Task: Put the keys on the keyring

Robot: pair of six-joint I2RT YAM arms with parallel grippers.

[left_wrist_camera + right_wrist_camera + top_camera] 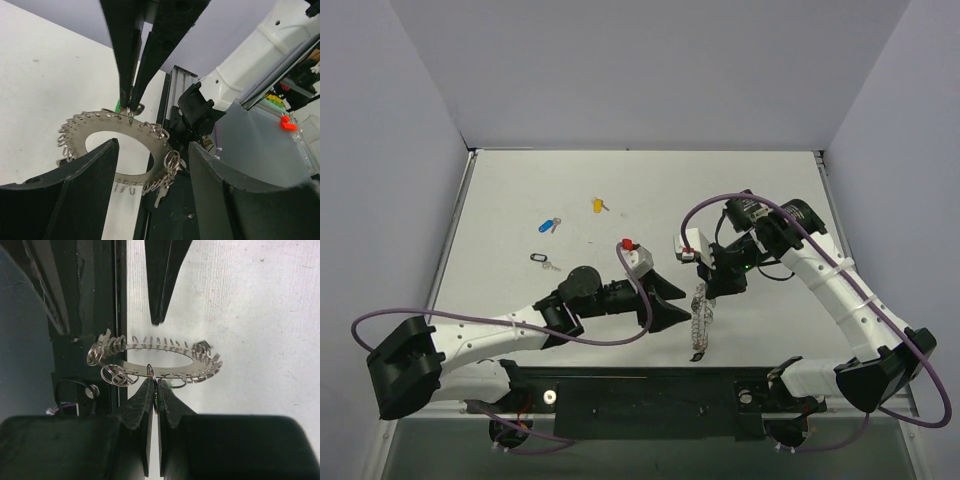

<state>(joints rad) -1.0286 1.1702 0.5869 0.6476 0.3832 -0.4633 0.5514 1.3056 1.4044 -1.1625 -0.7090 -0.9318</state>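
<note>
The keyring (698, 322), a flat silvery hoop edged with wire loops, hangs from my right gripper (710, 290), above the table's near edge. In the right wrist view my right gripper (155, 386) is shut on one small loop at the hoop's (160, 371) rim. A bit of green (118, 106) shows beside those fingers (131, 75). A silver key (159, 197) dangles from the hoop (75, 131). My left gripper (152, 165) is open and empty, its jaws pointing at the hoop without touching it. It also shows in the top view (682, 303).
A blue-headed key (550, 225), a yellow-headed key (599, 205) and a black-headed key (542, 260) lie on the white table (520, 190) to the far left. The black mounting rail (650, 390) runs along the near edge under the keyring.
</note>
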